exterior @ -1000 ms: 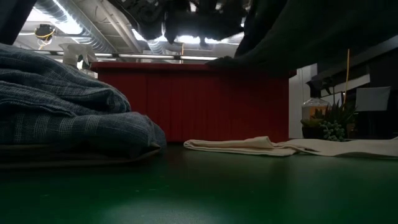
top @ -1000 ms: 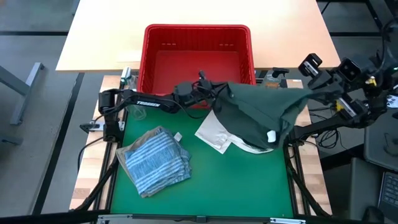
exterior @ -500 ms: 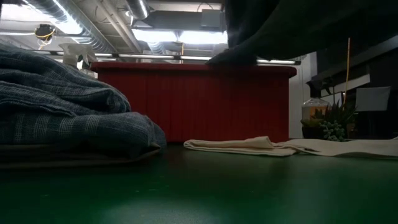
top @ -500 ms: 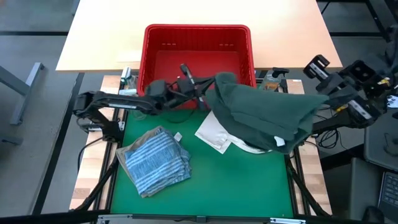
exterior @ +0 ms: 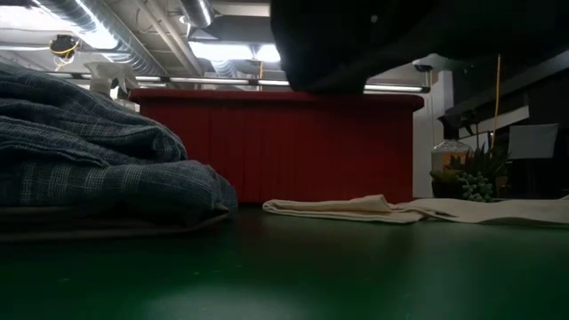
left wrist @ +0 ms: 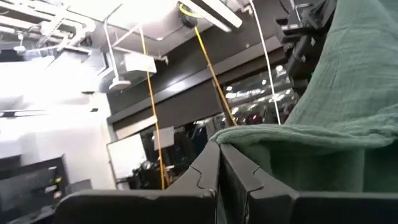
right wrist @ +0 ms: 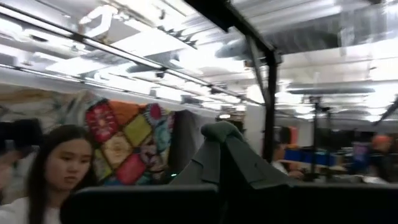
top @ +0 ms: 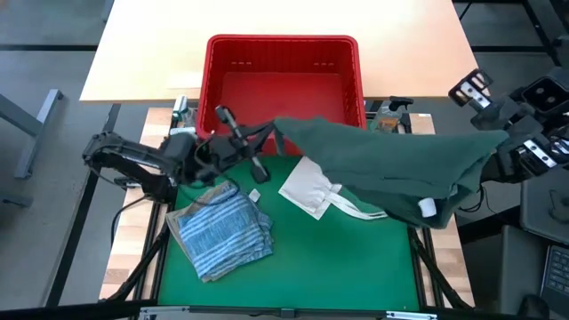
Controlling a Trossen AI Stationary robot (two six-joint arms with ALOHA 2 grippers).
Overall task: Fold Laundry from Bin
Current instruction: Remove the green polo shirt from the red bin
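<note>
A dark green garment (top: 382, 164) hangs spread in the air between my two grippers, above the green mat; a white tag (top: 428, 207) shows on its lower edge. My left gripper (top: 267, 135) is shut on its left end, in front of the red bin (top: 283, 44). My right gripper (top: 493, 142) is shut on its right end, beyond the mat's right edge. A folded blue-white striped shirt (top: 218, 231) lies on the mat at the near left. In the low view the garment (exterior: 400, 36) hangs dark at the top. My left gripper pinches a corner of the garment's left end (left wrist: 233, 134) between its two shut fingers. The cloth runs from there toward the other arm, lifted clear of the table. My right gripper pinches a bunched peak of the garment's right end (right wrist: 224, 134) between its two shut fingers. The garment is lifted clear and sags a little between the two holds.
A flat white tote bag (top: 316, 191) with loop handles lies on the mat under the garment. The bin stands at the mat's far edge, with a pale tabletop (top: 142, 53) behind it. A person (right wrist: 50, 168) shows in the room beyond.
My left gripper has gone toward the table's left and near edges, and my right gripper toward the right edge, both still shut. The green garment, bunched a second ago, has been spread out wide between them, clear of the table.
</note>
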